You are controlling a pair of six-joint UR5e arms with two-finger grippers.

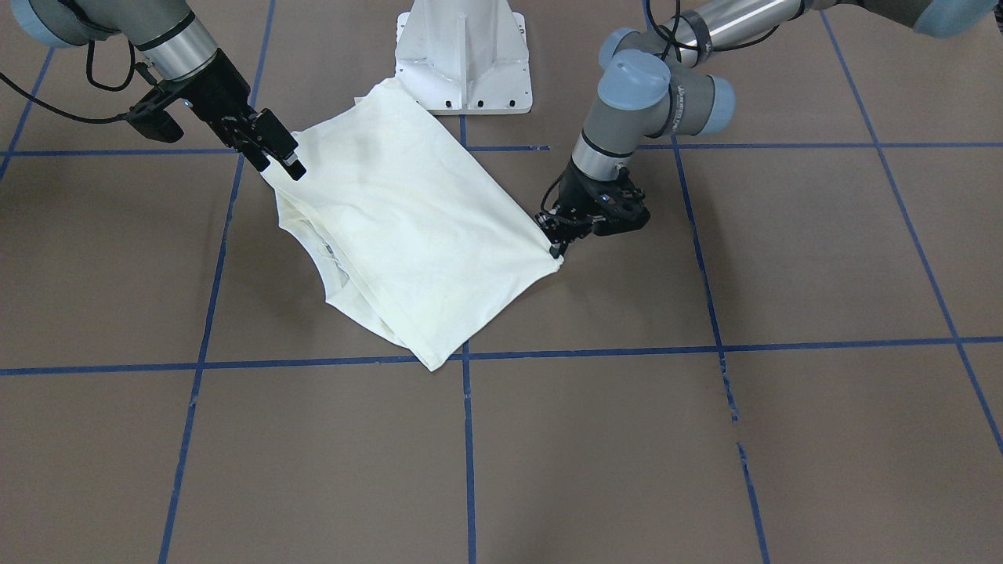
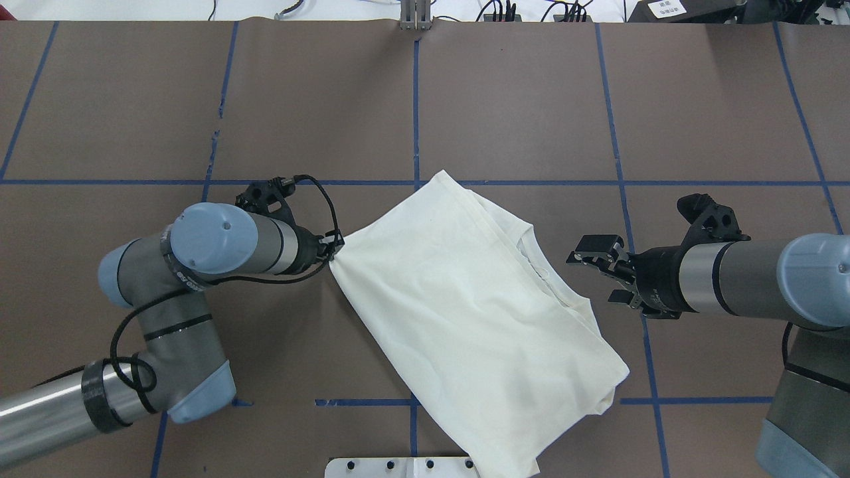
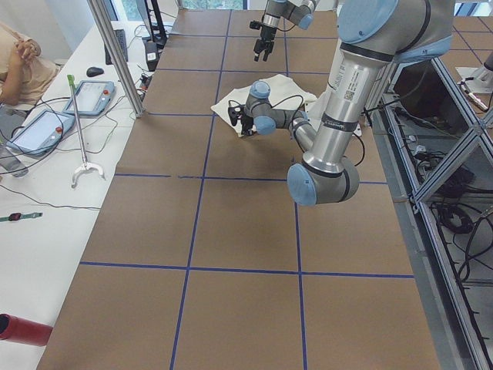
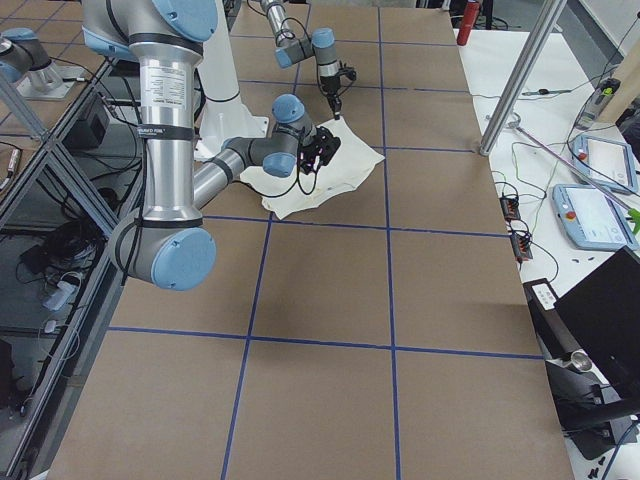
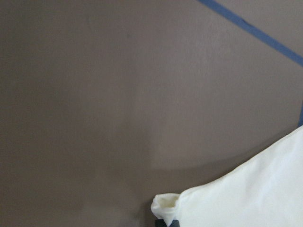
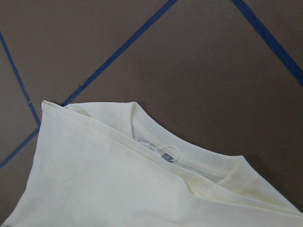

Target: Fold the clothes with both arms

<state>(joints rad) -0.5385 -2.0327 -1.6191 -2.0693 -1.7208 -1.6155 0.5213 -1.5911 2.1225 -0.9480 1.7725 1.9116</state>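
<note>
On the brown paper-covered table [image 1: 705, 439], in the front-facing view, a cream short-sleeved cotton shirt [image 1: 407, 227] is seen lying flat as a slanted folded oblong, plain side up. One corner lies just beside the white metal pedestal base [image 1: 466, 55]. The black two-finger left gripper [image 1: 558, 244] is clamped on the shirt's corner at the view's right, where the cloth is drawn into a small pucker. The black two-finger right gripper [image 1: 284, 160] is held at the collar-side edge; contact with the cloth cannot be told here.

In the overhead view, the right gripper's fingers are seen spread apart, just beside the neckline, with nothing between them. The left gripper is mostly hidden behind the silver-grey left arm [image 2: 219, 242], but the pinched corner is shown at its tip.

In the two side views the shirt is shown far up the table between both grippers; nothing finer can be judged.

In the left wrist view, the bunched corner is seen at the bottom edge, with bare table beyond. In the right wrist view, the ribbed collar and its small dark grey neck label [image 6: 166, 153] are centred above stacked cloth edges.

Only a little cloth is judged to be held on the left. If that corner is pulled before the collar side is gripped, it could slip free, or the shirt could be dragged and its layers skewed. If only the top layer is caught at the collar, the fold could be opened.
</note>
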